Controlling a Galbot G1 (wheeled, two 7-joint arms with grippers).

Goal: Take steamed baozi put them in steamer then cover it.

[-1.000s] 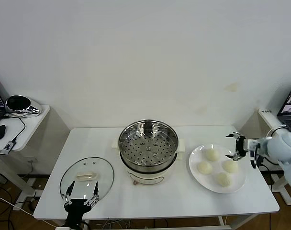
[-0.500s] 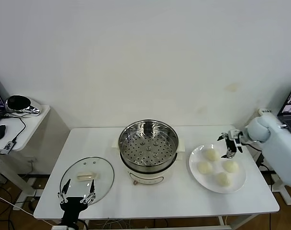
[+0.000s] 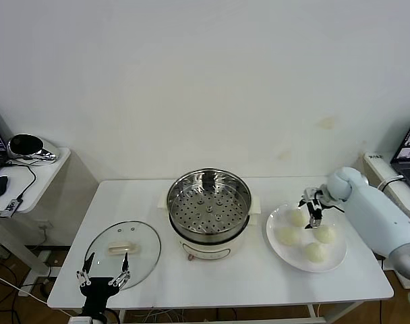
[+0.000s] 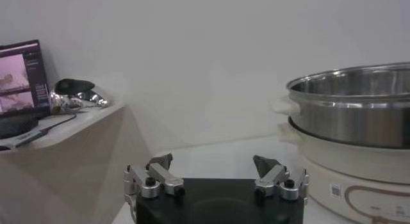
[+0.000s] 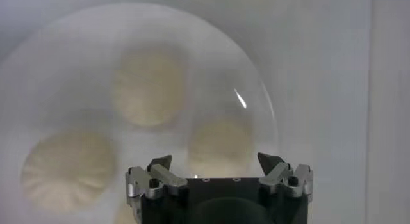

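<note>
Baozi [image 3: 298, 218] all sit plated below the right gripper's [image 3: 311, 210] spread fingers; steamer [image 3: 209, 200] empty, cover [image 3: 122, 253] off, left gripper [image 3: 101, 278] open.

Plain off-white wall [image 3: 205, 81] seen behind everything, faint stain [image 3: 325, 123] marked on it above the right gripper, white table [image 3: 158, 196] set against it, white side table [image 3: 30, 177] placed beyond the left gripper, wooden floor [image 3: 9, 297] glimpsed below.
</note>
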